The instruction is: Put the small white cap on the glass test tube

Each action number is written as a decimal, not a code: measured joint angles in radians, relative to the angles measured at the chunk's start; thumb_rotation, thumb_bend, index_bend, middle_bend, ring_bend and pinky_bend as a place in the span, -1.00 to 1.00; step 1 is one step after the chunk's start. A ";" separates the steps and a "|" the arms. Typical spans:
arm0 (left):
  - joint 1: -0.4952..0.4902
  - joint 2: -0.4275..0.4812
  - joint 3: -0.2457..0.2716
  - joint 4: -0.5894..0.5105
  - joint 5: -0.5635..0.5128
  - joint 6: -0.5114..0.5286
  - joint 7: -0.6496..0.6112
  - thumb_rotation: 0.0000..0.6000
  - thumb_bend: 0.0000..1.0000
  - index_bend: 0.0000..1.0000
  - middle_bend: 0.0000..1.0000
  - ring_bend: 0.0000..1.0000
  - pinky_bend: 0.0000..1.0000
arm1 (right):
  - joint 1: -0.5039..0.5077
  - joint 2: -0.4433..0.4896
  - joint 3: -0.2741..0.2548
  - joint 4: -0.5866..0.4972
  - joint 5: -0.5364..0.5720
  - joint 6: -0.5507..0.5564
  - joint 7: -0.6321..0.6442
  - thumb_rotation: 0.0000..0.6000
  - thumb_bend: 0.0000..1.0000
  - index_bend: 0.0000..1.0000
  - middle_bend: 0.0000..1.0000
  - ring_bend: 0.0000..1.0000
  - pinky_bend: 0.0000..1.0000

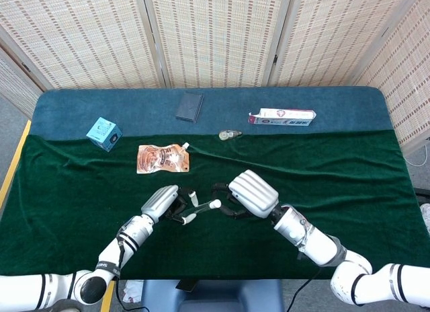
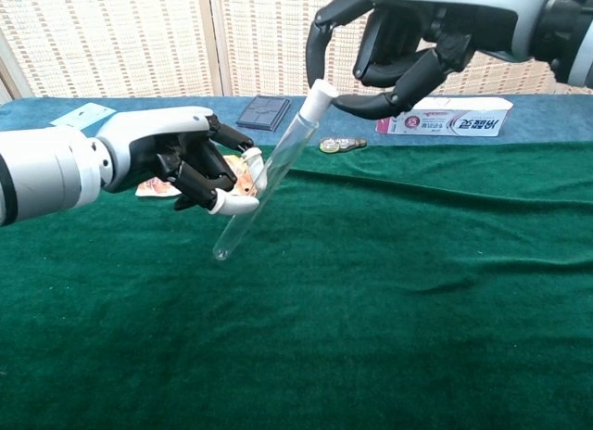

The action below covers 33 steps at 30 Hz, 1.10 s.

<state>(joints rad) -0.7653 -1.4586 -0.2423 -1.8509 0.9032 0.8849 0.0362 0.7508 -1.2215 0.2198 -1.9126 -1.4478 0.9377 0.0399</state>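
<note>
My left hand (image 2: 176, 161) (image 1: 163, 203) holds the glass test tube (image 2: 267, 182) (image 1: 199, 207) above the green cloth, tilted with its open end up and to the right. The small white cap (image 2: 321, 94) (image 1: 215, 204) sits at the tube's mouth, pinched by the dark fingers of my right hand (image 2: 408, 41) (image 1: 247, 194). How far the cap is seated on the tube I cannot tell. The two hands are close together, above the near middle of the table.
On the green cloth (image 1: 336, 177) lie a brown pouch (image 1: 162, 158) and a small tape dispenser (image 1: 230, 134). Along the blue strip at the back are a teal box (image 1: 104, 133), a dark card holder (image 1: 189, 105) and a toothpaste box (image 1: 282, 116).
</note>
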 measured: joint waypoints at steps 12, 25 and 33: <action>-0.006 -0.001 0.013 -0.010 0.007 0.017 0.014 1.00 0.10 0.42 0.90 0.67 0.64 | 0.015 -0.011 -0.008 0.003 0.021 -0.001 -0.016 1.00 0.28 0.35 1.00 1.00 1.00; -0.018 -0.003 0.015 -0.012 -0.010 0.025 0.028 1.00 0.10 0.42 0.90 0.67 0.64 | 0.034 -0.024 -0.013 0.011 0.034 -0.012 -0.026 1.00 0.28 0.35 1.00 1.00 1.00; -0.023 -0.001 0.015 -0.010 -0.019 0.025 0.027 1.00 0.10 0.43 0.90 0.67 0.64 | 0.043 -0.035 -0.018 0.023 0.049 -0.018 -0.042 1.00 0.28 0.35 1.00 1.00 1.00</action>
<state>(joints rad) -0.7880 -1.4598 -0.2270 -1.8614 0.8845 0.9102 0.0633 0.7942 -1.2568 0.2021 -1.8892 -1.3991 0.9193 -0.0020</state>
